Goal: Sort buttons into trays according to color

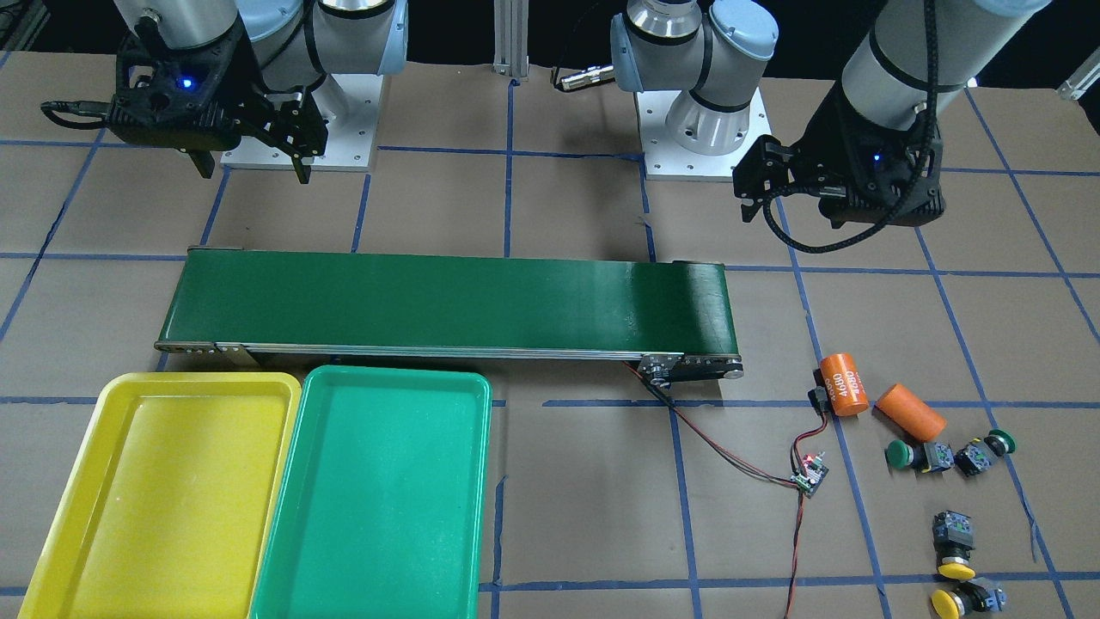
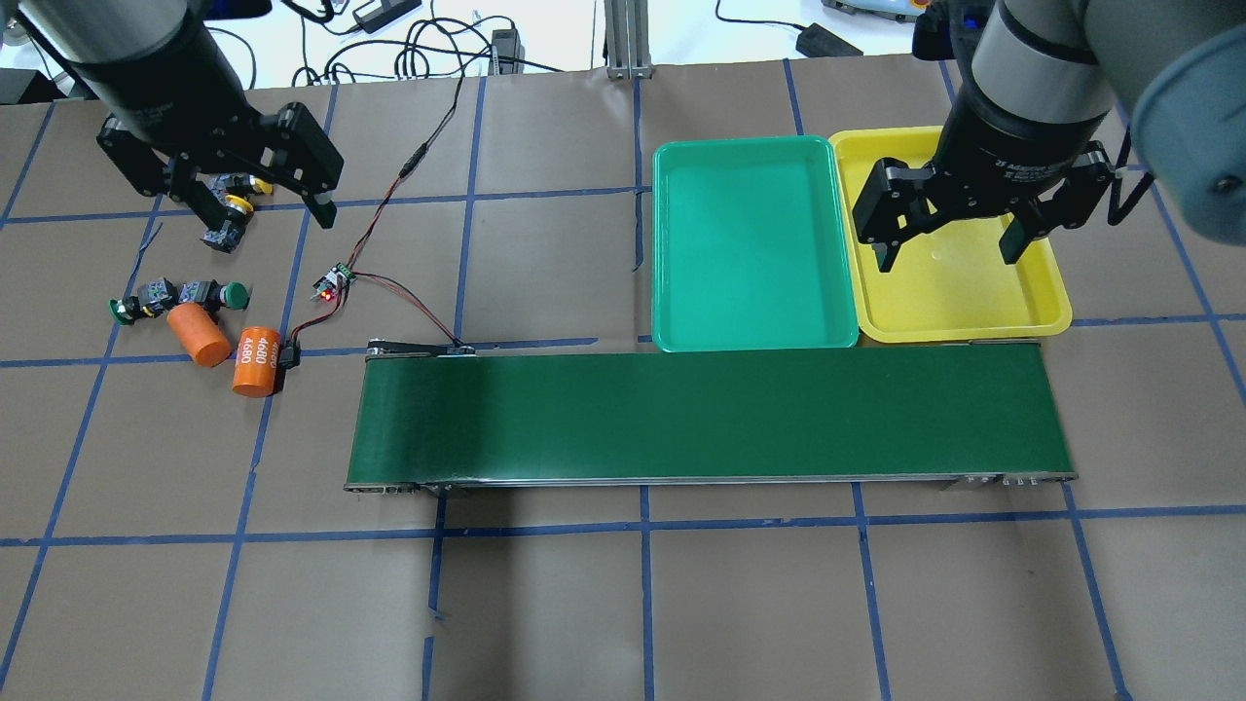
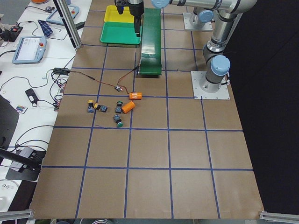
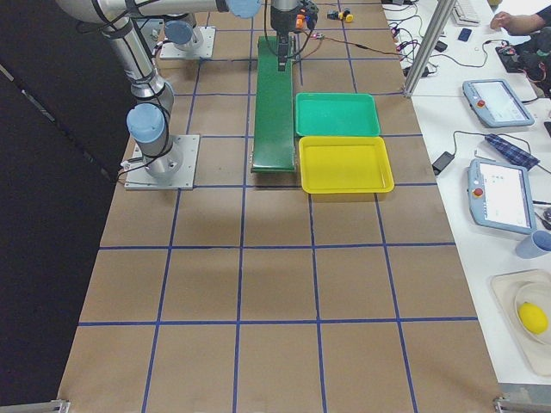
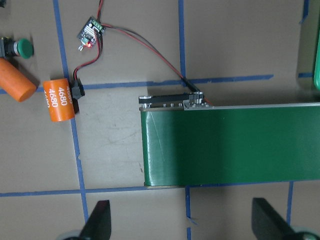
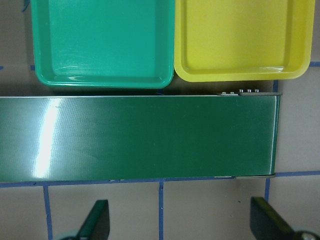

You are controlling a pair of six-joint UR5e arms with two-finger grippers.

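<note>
Logging both hands spread and empty. Four buttons (image 1: pixel 900 454) lie loose on the worktop (image 2: pixel 584 604) near the left hand (image 2: pixel 268 216), past the belt (image 2: pixel 701 419) end. The trays (image 2: pixel 750 341) sit by the right hand (image 2: pixel 946 253), side by side. You'd likely reach with the nearer left arm.

Smooth, glossy plastic for the yellow tray (image 1: pixel 163 499) and the green tray (image 1: pixel 378 507), both floors catching pale glints. Satin sheen with a bright streak along the dark-green belt (image 6: pixel 140 137), edged by a bare metal rail (image 1: pixel 430 348). Matt brown paper over the counter (image 1: pixel 584 516), crossed with blue tape (image 1: pixel 509 206); at 4 o'clock from the belt in the front-facing view, a matt orange cylinder (image 1: pixel 911 411) and shiny-capped buttons (image 1: pixel 900 454).
</note>
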